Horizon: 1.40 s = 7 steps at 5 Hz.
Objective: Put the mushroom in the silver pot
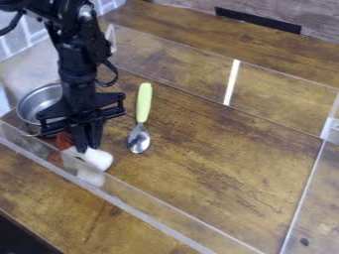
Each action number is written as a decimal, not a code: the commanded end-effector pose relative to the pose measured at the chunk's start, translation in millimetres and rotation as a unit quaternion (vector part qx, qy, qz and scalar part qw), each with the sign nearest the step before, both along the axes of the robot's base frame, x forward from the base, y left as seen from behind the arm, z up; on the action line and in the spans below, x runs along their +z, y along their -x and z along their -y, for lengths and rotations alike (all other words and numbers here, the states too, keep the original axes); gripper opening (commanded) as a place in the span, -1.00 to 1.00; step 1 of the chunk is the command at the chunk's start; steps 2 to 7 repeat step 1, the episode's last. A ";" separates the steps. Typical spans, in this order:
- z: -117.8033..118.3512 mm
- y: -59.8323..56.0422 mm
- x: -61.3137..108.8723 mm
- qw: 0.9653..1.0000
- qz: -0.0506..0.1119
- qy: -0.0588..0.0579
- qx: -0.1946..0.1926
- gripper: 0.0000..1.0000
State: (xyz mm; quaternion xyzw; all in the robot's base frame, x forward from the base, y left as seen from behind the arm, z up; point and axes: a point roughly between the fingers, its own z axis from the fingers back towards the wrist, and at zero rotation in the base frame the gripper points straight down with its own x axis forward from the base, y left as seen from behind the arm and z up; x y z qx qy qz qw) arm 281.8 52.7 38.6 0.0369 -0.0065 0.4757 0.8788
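Note:
The mushroom [93, 158] has a cream-white stem and a reddish-brown cap pointing left. It lies at the front left of the wooden table, just behind the clear wall. My gripper [87, 146] points straight down onto it, with its thin black fingers shut on the mushroom near the cap. The silver pot [38, 103] stands behind and to the left of the gripper, and the arm partly covers its right side.
A metal spoon with a yellow-green handle [142, 117] lies just right of the gripper. A low clear wall [159, 213] runs along the front and left edges. A white strip [232, 82] stands upright on the clear back wall.

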 end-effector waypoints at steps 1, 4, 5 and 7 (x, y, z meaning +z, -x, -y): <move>4.8 9.4 9.0 1.000 0.018 -0.009 -0.023 -1.00; 4.8 9.4 9.0 1.000 0.018 -0.009 -0.023 -1.00; 4.8 9.4 9.0 1.000 0.018 -0.009 -0.023 -1.00; 4.8 9.4 9.0 1.000 0.018 -0.009 -0.023 -1.00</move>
